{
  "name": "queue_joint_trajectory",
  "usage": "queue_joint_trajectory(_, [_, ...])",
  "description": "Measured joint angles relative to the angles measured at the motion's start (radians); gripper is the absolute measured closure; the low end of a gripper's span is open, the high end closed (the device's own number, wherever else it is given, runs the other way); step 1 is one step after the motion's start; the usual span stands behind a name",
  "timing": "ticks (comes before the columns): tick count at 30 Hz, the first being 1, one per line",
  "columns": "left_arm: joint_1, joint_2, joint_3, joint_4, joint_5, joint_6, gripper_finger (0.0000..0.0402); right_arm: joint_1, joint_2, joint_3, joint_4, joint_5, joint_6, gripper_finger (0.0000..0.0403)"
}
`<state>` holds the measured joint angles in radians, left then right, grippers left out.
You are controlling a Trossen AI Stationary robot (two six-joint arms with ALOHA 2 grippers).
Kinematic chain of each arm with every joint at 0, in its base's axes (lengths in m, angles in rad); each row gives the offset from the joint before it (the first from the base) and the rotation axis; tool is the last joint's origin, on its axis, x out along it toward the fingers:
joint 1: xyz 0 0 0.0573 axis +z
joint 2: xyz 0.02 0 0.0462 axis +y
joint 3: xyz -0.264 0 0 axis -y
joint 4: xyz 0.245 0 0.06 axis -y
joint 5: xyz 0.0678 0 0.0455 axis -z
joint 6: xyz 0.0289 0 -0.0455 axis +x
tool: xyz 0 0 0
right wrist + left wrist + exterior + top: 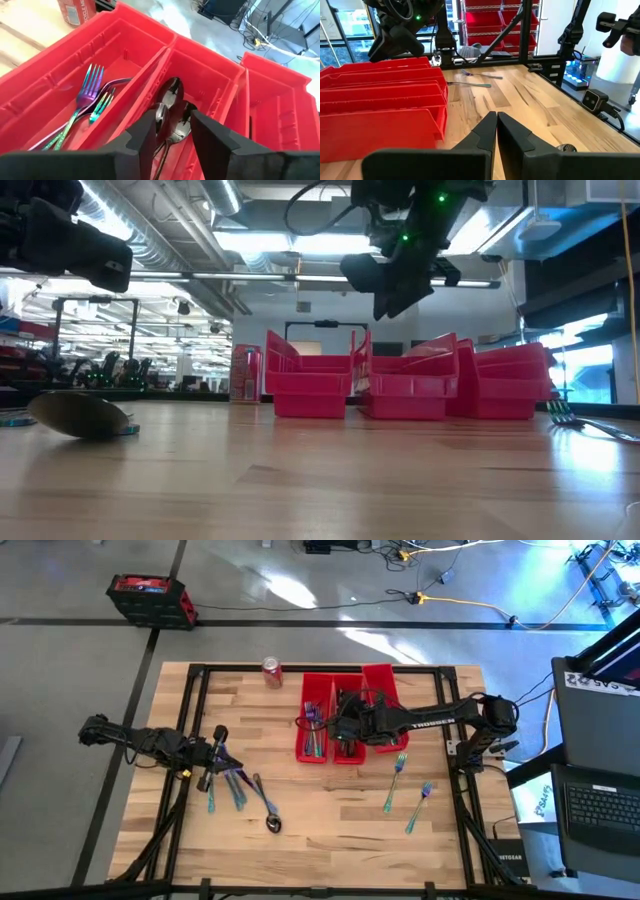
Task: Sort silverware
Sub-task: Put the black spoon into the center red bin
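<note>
Spanning the pale wooden worktop (330, 810), three long red plastic bins (345, 752) are keeping each kind apart: iridescent teal-purple forks (90, 92) lying in one, dark silvery-bronze spoons (170, 117) in the middle. The right gripper (170, 132) is hovering there, fingers parted, apparently releasing. The left gripper (496, 131) is waiting, pressed together, beside unsorted cutlery (245, 795).
</note>
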<state>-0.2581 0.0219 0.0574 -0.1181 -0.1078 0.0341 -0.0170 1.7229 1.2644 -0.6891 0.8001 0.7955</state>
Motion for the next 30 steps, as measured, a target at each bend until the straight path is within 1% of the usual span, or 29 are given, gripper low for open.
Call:
queue_joint_trajectory(4, [0.000, 0.000, 0.000, 0.000, -0.001, 0.002, 0.0402, 0.036, -0.014, 0.000, 0.000, -0.001, -0.034, 0.0297])
queue_joint_trajectory(8, [0.000, 0.000, 0.000, 0.003, -0.028, 0.020, 0.0402, 0.101, -0.049, 0.000, 0.005, -0.011, -0.033, 0.0297])
queue_joint_trajectory(10, [-0.001, 0.000, 0.000, 0.000, -0.007, 0.002, 0.0402, 0.144, -0.063, 0.000, 0.027, -0.007, -0.026, 0.0297])
queue_joint_trajectory(12, [-0.006, 0.000, 0.000, -0.006, 0.050, -0.005, 0.0402, 0.180, -0.070, 0.000, 0.064, -0.014, -0.044, 0.0297])
queue_joint_trajectory(14, [-0.012, 0.003, 0.000, -0.008, 0.084, -0.004, 0.0402, 0.205, -0.071, 0.001, 0.134, -0.065, -0.095, 0.0297])
queue_joint_trajectory(16, [-0.016, 0.009, 0.000, -0.008, 0.098, 0.001, 0.0402, 0.219, -0.064, 0.001, 0.238, -0.148, -0.164, 0.0298])
queue_joint_trajectory(19, [-0.019, 0.041, 0.000, -0.008, 0.101, 0.004, 0.0402, 0.222, -0.035, 0.002, 0.409, -0.318, -0.274, 0.0298])
queue_joint_trajectory(21, [-0.019, 0.078, 0.000, -0.007, 0.108, 0.000, 0.0402, 0.213, -0.003, 0.002, 0.482, -0.428, -0.328, 0.0298])
queue_joint_trajectory(22, [-0.019, 0.100, -0.001, -0.002, 0.122, 0.000, 0.0402, 0.207, 0.017, 0.002, 0.506, -0.464, -0.336, 0.0298])
queue_joint_trajectory(25, [-0.022, 0.181, -0.006, 0.044, 0.159, 0.003, 0.0402, 0.188, 0.078, 0.002, 0.558, -0.518, -0.332, 0.0298])
queue_joint_trajectory(28, [-0.042, 0.273, -0.005, 0.134, 0.155, 0.024, 0.0402, 0.185, 0.115, 0.001, 0.625, -0.549, -0.331, 0.0298])
queue_joint_trajectory(30, [-0.055, 0.340, -0.005, 0.166, 0.143, 0.027, 0.0402, 0.187, 0.135, 0.001, 0.668, -0.590, -0.347, 0.0299])
